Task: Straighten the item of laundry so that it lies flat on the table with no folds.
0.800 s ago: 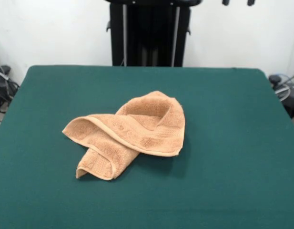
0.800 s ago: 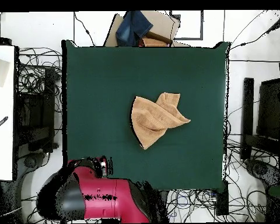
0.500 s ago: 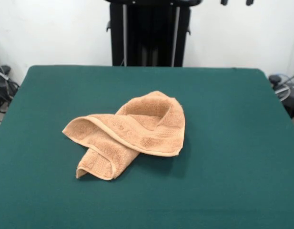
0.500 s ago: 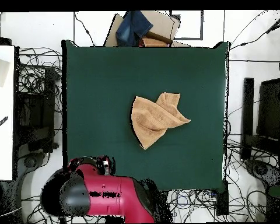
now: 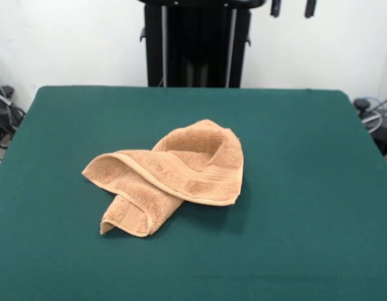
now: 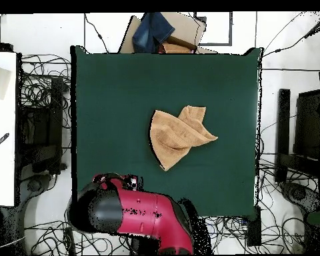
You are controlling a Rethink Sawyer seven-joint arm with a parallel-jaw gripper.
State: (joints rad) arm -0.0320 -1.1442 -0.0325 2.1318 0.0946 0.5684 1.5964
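The item of laundry, a light orange-tan towel (image 5: 174, 175), lies crumpled near the middle of the dark green table (image 5: 306, 157). It is folded over itself, with a hemmed band running across the top and one end tucked under at the front left. The overhead view shows the towel (image 6: 179, 135) as a bunched, roughly triangular heap on the table (image 6: 109, 100). My gripper (image 5: 293, 7) shows only as two dark fingertips at the top edge, apart and empty, high above the table's far side and far from the towel. The red arm (image 6: 139, 213) hangs over the table's bottom edge.
The black pedestal (image 5: 196, 44) stands behind the table's far edge. In the overhead view a cardboard box with blue cloth (image 6: 164, 32) sits past the table's top edge. Cables (image 6: 39, 87) lie on the floor around it, and a white surface (image 6: 3, 127) lies at left.
The gripper tips have dropped lower into the front view and shifted left. In the overhead view the red arm has swung right toward the table. The towel has not moved.
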